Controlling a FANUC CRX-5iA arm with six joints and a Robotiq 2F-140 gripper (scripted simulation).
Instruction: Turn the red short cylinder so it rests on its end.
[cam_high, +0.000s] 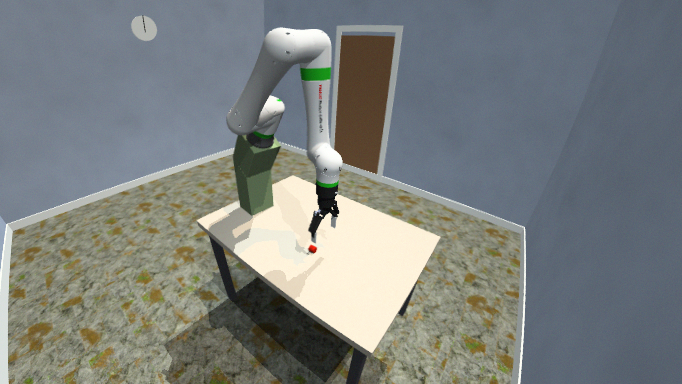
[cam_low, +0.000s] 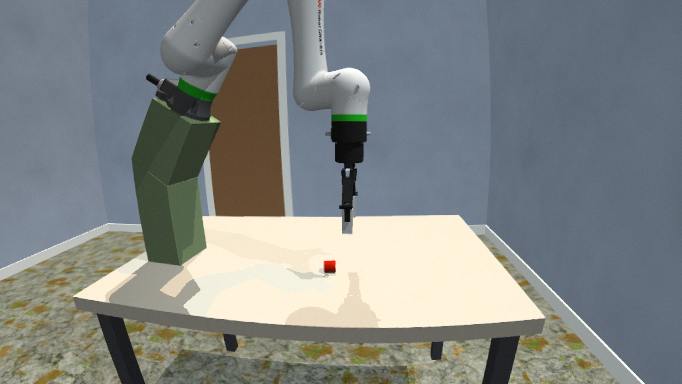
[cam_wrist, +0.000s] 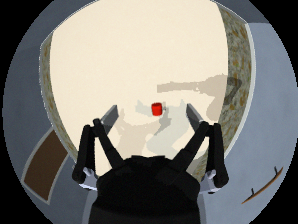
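Note:
The red short cylinder (cam_high: 312, 248) lies on the cream table top near its middle; it also shows in the exterior view (cam_low: 329, 266) and in the wrist view (cam_wrist: 157, 108). My gripper (cam_high: 323, 226) hangs above the table with its fingers pointing down, open and empty. In the exterior view the gripper (cam_low: 347, 225) is above the cylinder and a little to its right, well clear of it. In the wrist view the cylinder sits between the two spread fingertips, far below them.
The green robot pedestal (cam_low: 170, 185) stands at the middle of the table's left edge. The table edges (cam_low: 310, 327) run on all sides around the cylinder. A brown door (cam_high: 364, 100) is in the back wall.

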